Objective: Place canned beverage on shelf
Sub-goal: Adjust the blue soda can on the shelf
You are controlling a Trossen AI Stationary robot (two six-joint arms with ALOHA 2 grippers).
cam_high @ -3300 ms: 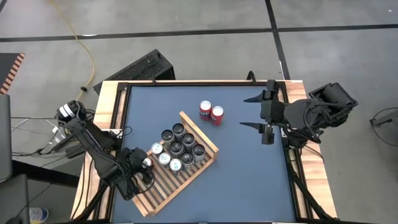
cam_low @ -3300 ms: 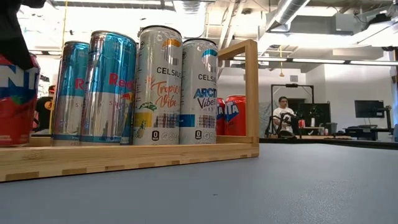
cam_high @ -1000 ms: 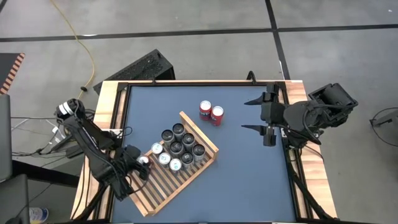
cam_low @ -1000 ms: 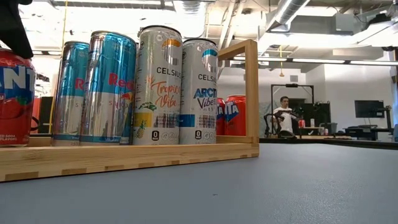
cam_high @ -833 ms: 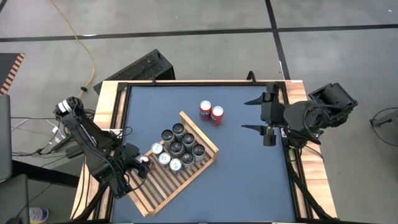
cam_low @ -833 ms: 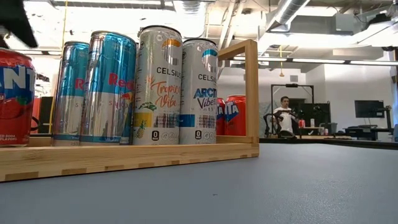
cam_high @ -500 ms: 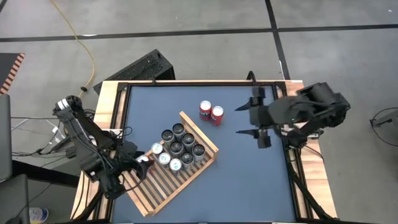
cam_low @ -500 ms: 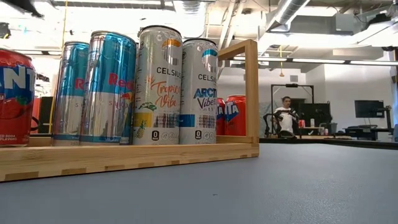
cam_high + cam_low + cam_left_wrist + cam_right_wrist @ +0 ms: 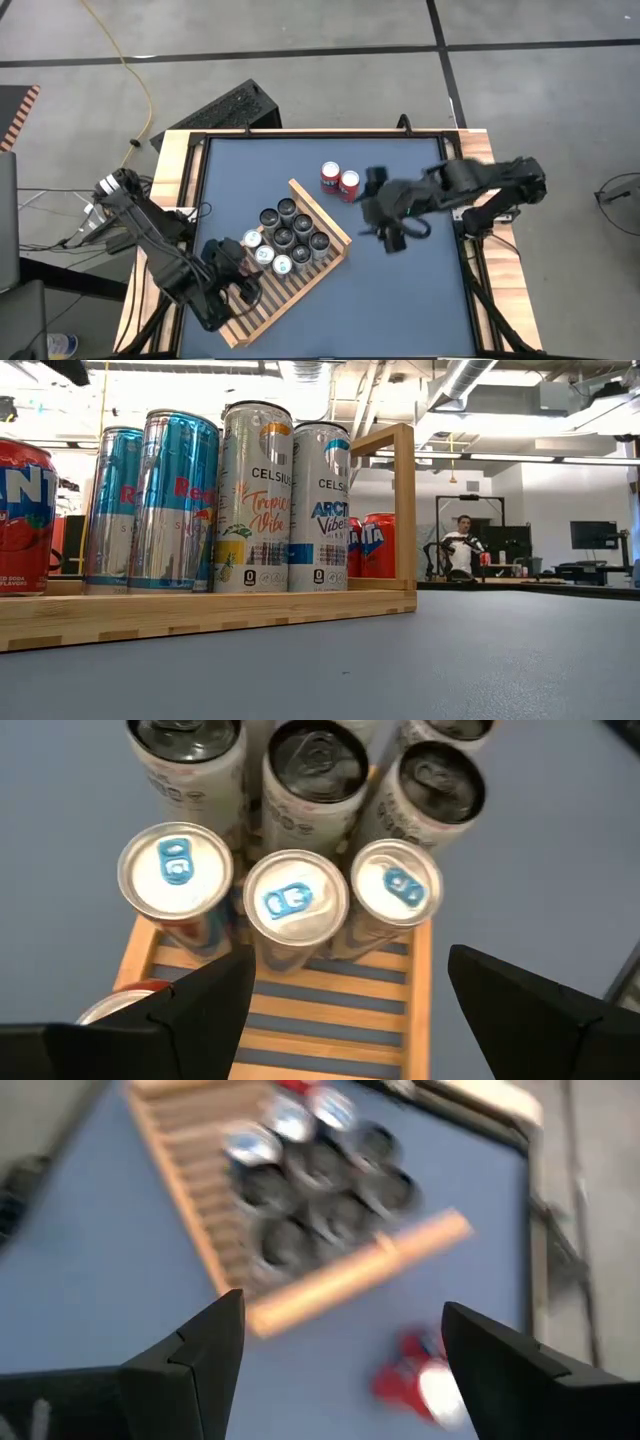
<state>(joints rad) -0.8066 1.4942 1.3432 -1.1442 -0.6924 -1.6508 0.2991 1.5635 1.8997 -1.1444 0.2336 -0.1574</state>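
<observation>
The light wooden slatted shelf (image 9: 290,295) lies slantwise on the blue table, and several cans stand upright on it (image 9: 290,238). A red can (image 9: 22,520) stands on the shelf's slats at the near-left end of the group; its rim shows in the left wrist view (image 9: 128,1004). Two more red cans (image 9: 340,182) stand on the table beyond the shelf. My left gripper (image 9: 233,280) hovers open and empty above the shelf, its fingers (image 9: 200,1010) apart over the cans. My right gripper (image 9: 374,212) is open and empty, just right of the two red cans (image 9: 420,1380).
The shelf's raised frame bar (image 9: 403,510) stands at its far end, next to the tall cans. The table has a raised black rim (image 9: 180,170). Bare blue table (image 9: 400,300) lies right of and in front of the shelf. A person sits far off in the room (image 9: 462,545).
My right gripper has swung from the table's right edge toward the left, to a spot close beside the two red cans, and has stayed open. My left gripper has risen off the red can on the shelf and shifted a little toward the near edge; that can stays upright.
</observation>
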